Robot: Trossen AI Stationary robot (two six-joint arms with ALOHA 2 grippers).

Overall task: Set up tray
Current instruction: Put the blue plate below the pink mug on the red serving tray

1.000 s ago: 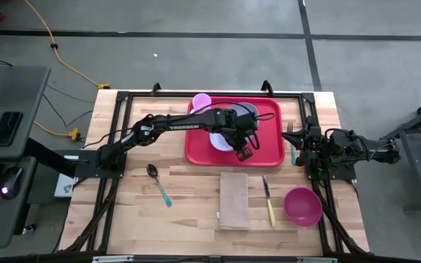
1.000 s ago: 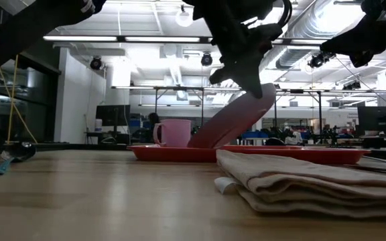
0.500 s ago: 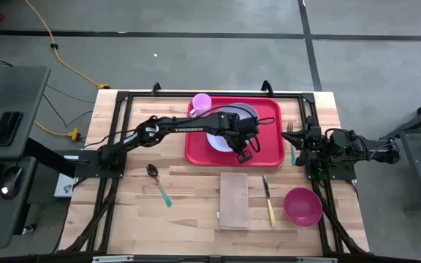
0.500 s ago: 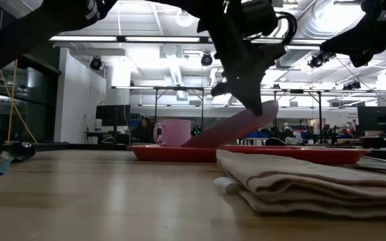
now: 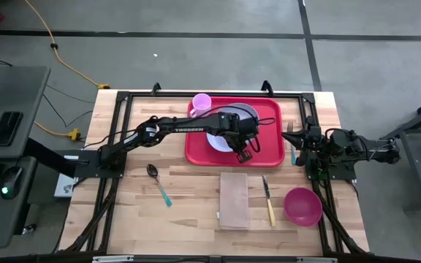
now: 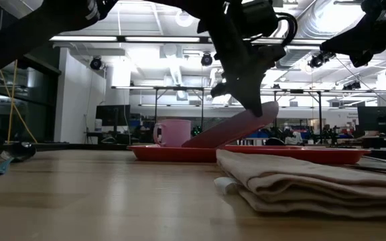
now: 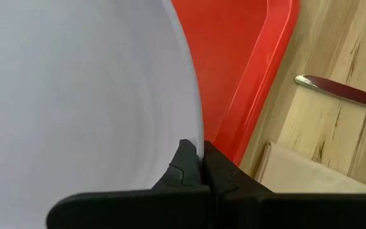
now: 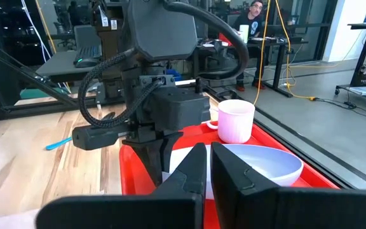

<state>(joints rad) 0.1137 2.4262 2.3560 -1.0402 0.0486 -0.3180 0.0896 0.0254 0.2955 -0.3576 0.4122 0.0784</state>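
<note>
Wooden table (image 5: 188, 212) holds the tray (image 5: 269, 150); left end effector (image 5: 243, 155) pinches a tilted plate (image 5: 221, 139).

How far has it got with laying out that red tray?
Partly done. The pink mug already stands on the red tray. In hand: the left gripper pinches the tilted plate by its rim, one edge on the tray. Still on the table: spoon, napkin, knife, pink bowl. The right gripper waits, shut.

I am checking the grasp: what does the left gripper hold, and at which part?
The left gripper holds the white plate by its rim, tilted over the red tray.
</note>
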